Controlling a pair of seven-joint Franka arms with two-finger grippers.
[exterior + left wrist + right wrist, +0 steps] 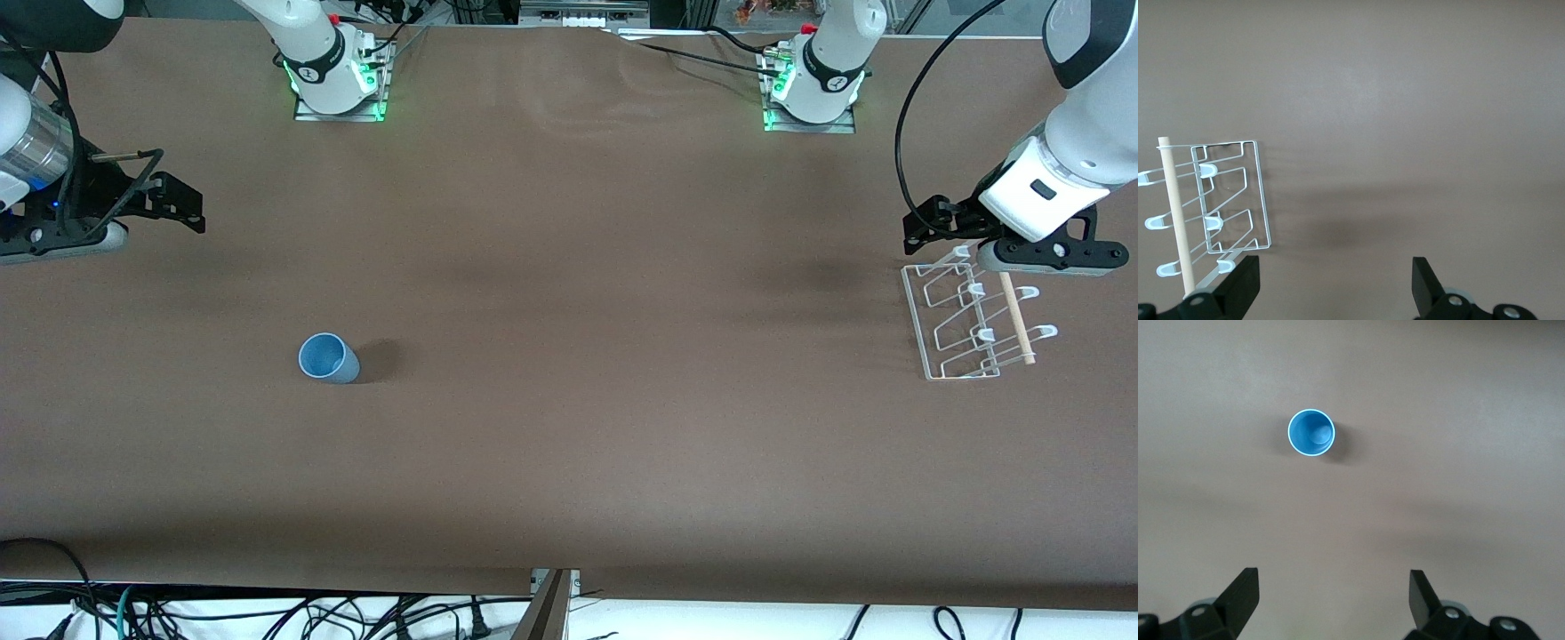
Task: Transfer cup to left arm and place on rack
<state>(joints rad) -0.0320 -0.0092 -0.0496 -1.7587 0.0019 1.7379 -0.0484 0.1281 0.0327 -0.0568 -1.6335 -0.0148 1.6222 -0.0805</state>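
Observation:
The light-blue cup stands upright on the brown table, mouth up, toward the right arm's end; the right wrist view looks down into the cup. My right gripper hangs open and empty over bare table at that end, well apart from the cup; its fingers show wide apart. The white wire rack with its wooden dowel lies at the left arm's end. My left gripper hovers open and empty over the table just beside the rack.
The two arm bases with green lights stand along the table's edge farthest from the front camera. A black cable loops from the left arm. Cables lie below the table's near edge. Between cup and rack is bare brown surface.

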